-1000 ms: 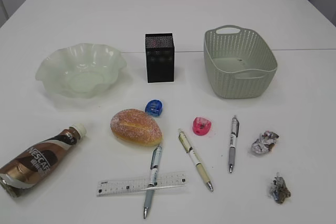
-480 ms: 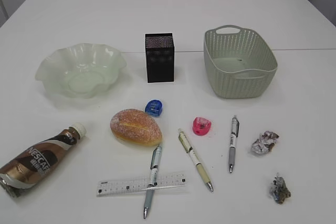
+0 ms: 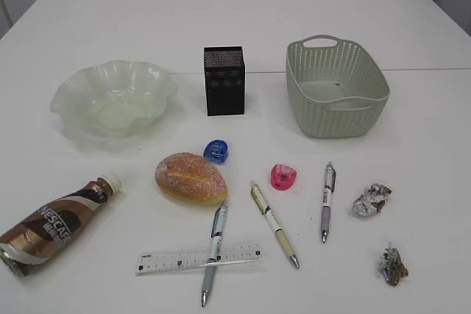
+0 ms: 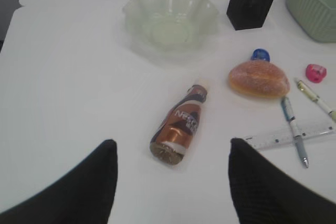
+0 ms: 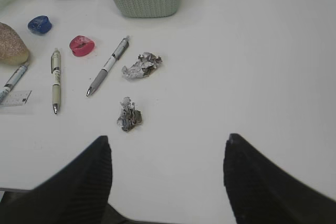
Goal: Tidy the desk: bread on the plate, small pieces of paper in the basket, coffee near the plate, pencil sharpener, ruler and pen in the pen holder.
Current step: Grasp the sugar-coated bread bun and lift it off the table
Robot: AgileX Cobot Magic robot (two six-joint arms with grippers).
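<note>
Nothing on the table moved since earlier: bread [image 3: 190,177] beside blue sharpener [image 3: 215,151]; both grippers [image 4: 170,182] [image 5: 168,177] spread wide, holding nothing.

Your exterior camera looks down at a slant across the white table [image 3: 412,20]. Each wrist camera hovers high above its own side, facing forward. Both wrist views share the sugar-dusted bread roll [image 4: 258,78] and pink pencil sharpener [image 5: 81,45].

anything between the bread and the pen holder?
Yes: the blue pencil sharpener sits between the bread and the black pen holder, close by the bread's far edge. Clearest in the exterior view.
</note>
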